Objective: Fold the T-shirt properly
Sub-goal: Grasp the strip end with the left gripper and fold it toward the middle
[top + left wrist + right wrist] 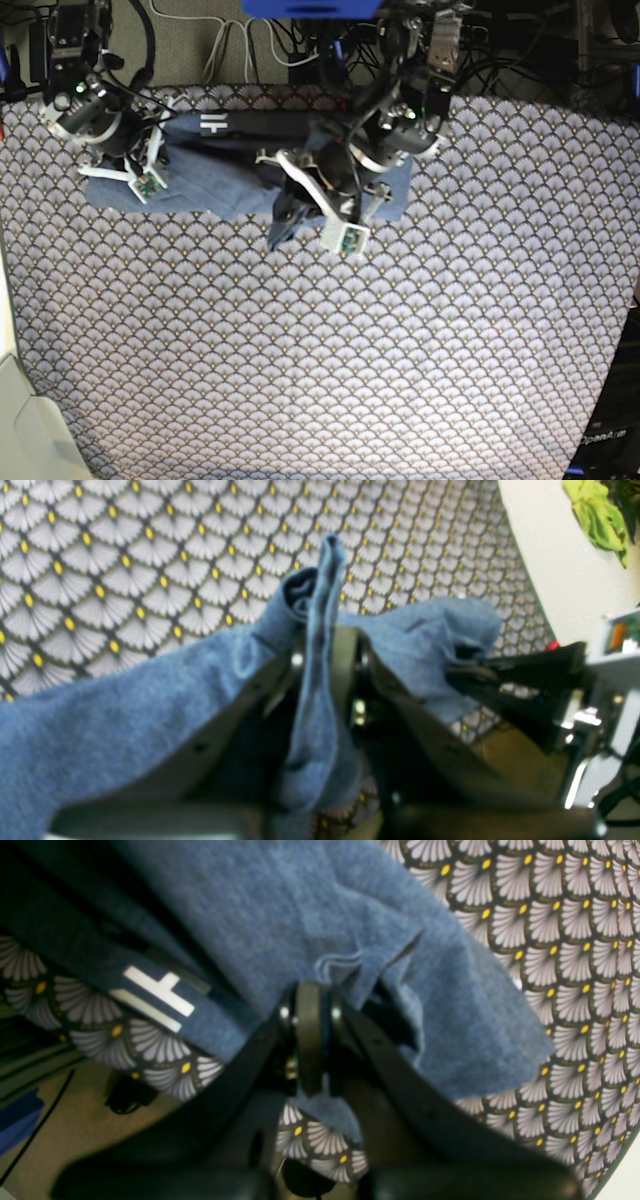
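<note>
Base view: blue-grey T-shirt (230, 160) lies bunched; both tools apparently clamped on its cloth.

The left gripper (320, 645) has its jaws clamped on a bunched fold of the T-shirt (125, 720), its arm reaching inward. The right gripper (312, 1000) pinches the same shirt's edge, jaws closed.

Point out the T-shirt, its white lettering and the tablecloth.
T-shirt (300, 905): right wrist view, on the plain blue cloth.
white lettering (159, 990): right wrist view, on a white letter bar.
tablecloth (330, 360): base view, on bare fan pattern.
</note>
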Robot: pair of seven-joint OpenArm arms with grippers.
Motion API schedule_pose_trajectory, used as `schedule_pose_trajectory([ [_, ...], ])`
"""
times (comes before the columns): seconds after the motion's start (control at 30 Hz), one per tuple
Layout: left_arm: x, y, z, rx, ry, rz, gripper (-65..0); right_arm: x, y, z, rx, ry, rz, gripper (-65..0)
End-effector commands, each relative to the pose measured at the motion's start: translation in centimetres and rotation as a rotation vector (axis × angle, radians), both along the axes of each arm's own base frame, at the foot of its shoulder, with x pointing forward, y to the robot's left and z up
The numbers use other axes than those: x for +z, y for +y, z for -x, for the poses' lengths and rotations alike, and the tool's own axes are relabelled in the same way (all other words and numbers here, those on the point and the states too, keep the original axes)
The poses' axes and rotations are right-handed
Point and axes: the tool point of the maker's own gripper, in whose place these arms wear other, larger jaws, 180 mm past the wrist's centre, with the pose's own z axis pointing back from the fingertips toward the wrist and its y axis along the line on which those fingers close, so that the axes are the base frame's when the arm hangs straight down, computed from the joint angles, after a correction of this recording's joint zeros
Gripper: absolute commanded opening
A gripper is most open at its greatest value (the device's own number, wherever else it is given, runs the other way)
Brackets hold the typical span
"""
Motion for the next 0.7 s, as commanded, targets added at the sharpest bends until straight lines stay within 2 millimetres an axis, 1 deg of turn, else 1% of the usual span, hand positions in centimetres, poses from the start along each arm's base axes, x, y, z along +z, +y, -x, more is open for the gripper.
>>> schedule_pose_trajectory([
  [0.0, 1.4, -0.6, -0.6, 0.005, -0.042, 0.040, -64.6, 0.8, -0.1, -0.5, 0.006, -0.031, -0.002, -65.0],
  [0.17, 1.4, -0.6, -0.6, 0.004, -0.041, 0.039, -63.9, 0.8, -0.1, -0.5, 0.006, -0.031, -0.002, -65.0],
  [0.23, 1.3, -0.6, -0.5, 0.000, -0.034, 0.039, -59.2, 0.8, 0.0, -0.5, 0.007, -0.030, -0.003, -65.0],
  [0.4, 1.5, -0.9, -0.4, -0.010, -0.035, 0.053, -31.0, 0.7, 0.0, -0.3, 0.007, -0.026, -0.003, -65.0],
  [0.47, 2.0, -1.3, -0.3, -0.012, -0.032, 0.099, -23.2, 0.7, 0.0, -0.3, 0.007, -0.026, -0.003, -65.0],
  [0.5, 2.3, -1.3, -0.4, -0.012, -0.029, 0.126, -21.5, 0.7, 0.0, -0.3, 0.007, -0.026, -0.003, -65.0],
  [0.57, 3.4, -1.3, -0.9, -0.014, -0.043, 0.166, -21.5, 0.7, 0.0, -0.4, 0.007, -0.029, -0.003, -65.0],
  [0.67, 3.9, -0.3, -1.0, -0.030, -0.061, 0.172, -21.5, 0.7, -0.1, -0.4, 0.006, -0.025, 0.001, -65.0],
])
